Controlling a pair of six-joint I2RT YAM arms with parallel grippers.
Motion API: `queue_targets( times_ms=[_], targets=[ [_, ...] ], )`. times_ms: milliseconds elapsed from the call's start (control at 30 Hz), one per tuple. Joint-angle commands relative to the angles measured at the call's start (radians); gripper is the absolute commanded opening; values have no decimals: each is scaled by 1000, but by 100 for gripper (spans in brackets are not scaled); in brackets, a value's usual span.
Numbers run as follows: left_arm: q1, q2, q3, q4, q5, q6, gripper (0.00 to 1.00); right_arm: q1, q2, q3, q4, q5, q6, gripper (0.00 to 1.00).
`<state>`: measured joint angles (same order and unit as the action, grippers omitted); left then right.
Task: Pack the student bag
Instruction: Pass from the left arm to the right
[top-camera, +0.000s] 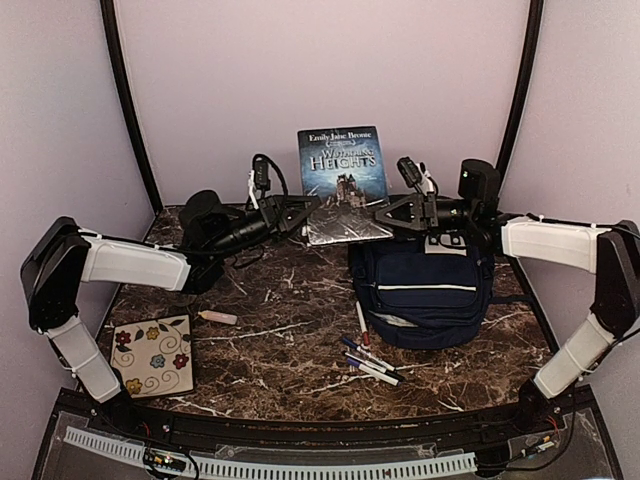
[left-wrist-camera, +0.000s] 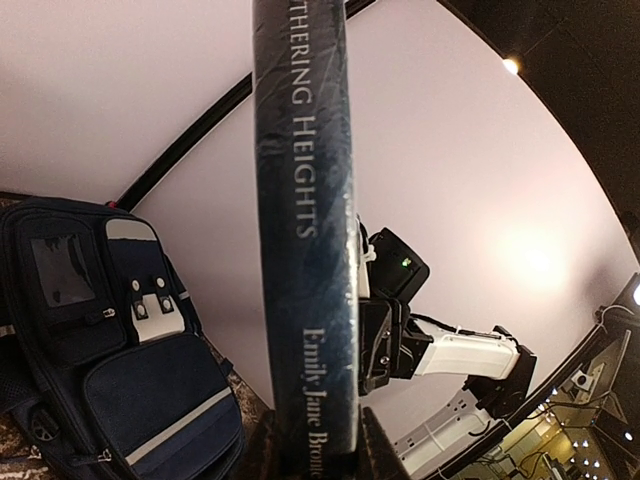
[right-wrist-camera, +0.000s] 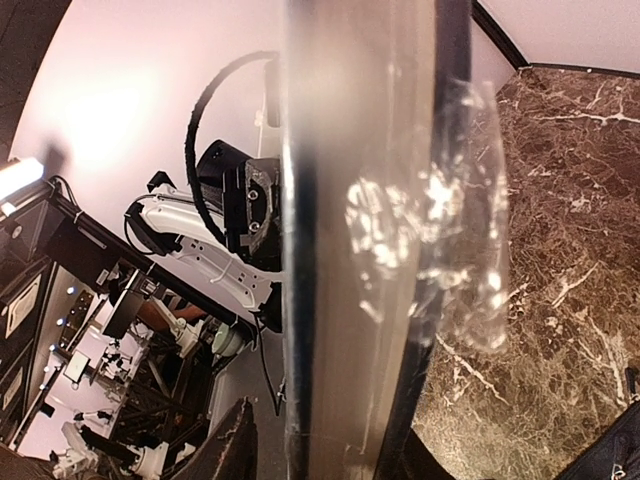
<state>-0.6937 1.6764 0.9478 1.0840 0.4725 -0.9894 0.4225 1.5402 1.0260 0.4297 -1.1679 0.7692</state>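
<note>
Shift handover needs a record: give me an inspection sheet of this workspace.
Surface: brown marbled table, white veins.
Job's things: student bag right of centre, front pockets up; book outside it, between both tools.
Clutter: pens beside the bag; floral pad and pale stick at left.
Tools: left tool shut on the book's spine edge; right tool astride the opposite edge, grip unclear.
Cables: black cable loops above the left wrist.
Surroundings: pale walls, black corner struts.

the left hand and right hand are black, on white-shelled arms with black cables.
</note>
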Motion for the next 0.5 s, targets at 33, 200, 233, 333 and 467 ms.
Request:
queue_targets(
  times_ms=[33,200,233,333,467],
  targets=[
    [1,-7,14,163,-23,-20,0,-4,5,17,109,-1,44,32],
    [1,24,20,190,-21,-63,0,-4,5,8,130,-10,56,31],
    [2,33,23,206,-18,-78,0,-4,5,8,134,-8,60,34],
    [0,57,35,242,-7,-110,0,-4,13,19,132,-3,61,41],
    [-6,68,53,219,-3,-106,0,-4,40,38,132,-4,67,42]
  ],
)
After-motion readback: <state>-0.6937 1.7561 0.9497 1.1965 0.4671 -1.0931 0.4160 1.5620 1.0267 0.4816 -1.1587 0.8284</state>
